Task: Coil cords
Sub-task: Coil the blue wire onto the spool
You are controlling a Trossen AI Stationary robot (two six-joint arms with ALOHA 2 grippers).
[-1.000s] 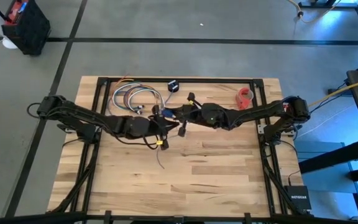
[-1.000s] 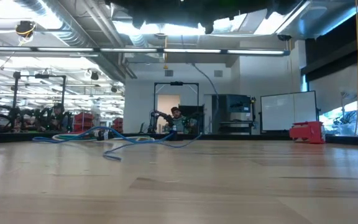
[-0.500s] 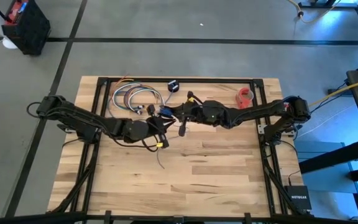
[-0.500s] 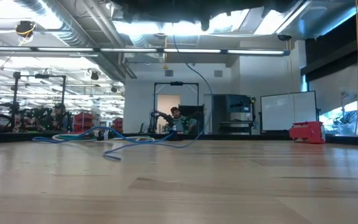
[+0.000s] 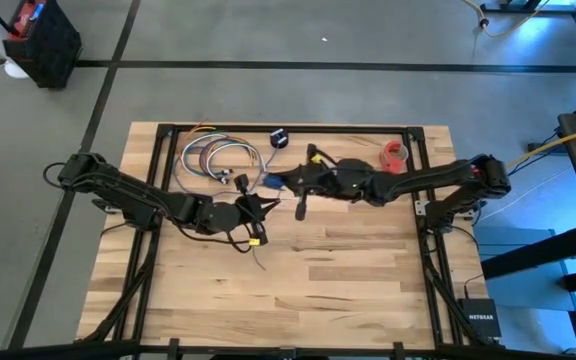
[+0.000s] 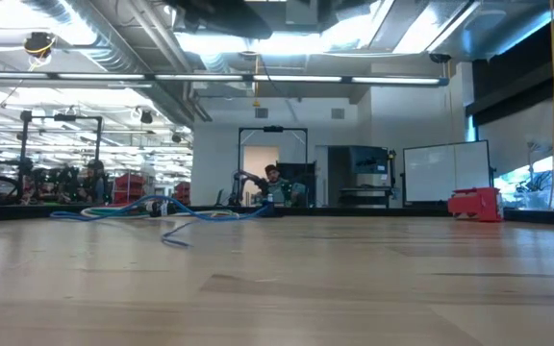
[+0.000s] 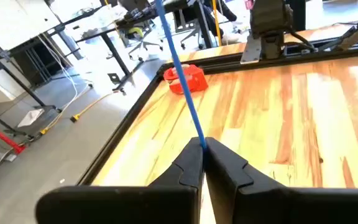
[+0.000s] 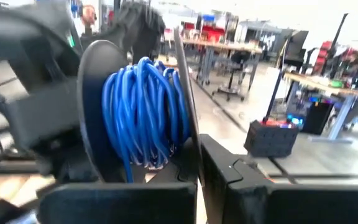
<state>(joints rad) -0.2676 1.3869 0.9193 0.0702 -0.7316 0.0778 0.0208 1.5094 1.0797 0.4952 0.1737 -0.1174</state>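
Shifting right: right hand (image 5: pixel 271 181), cord (image 7: pixel 180 73)

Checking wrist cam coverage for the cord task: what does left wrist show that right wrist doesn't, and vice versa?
Left wrist only: a taut blue cord running up from the shut left gripper, a red object near the table's edge, bare wood.

Right wrist only: a dark spool wound with blue cord held at the shut right gripper, and a black box on the floor beyond.

Both: blue cord at closed fingers, workshop desks and chairs behind.
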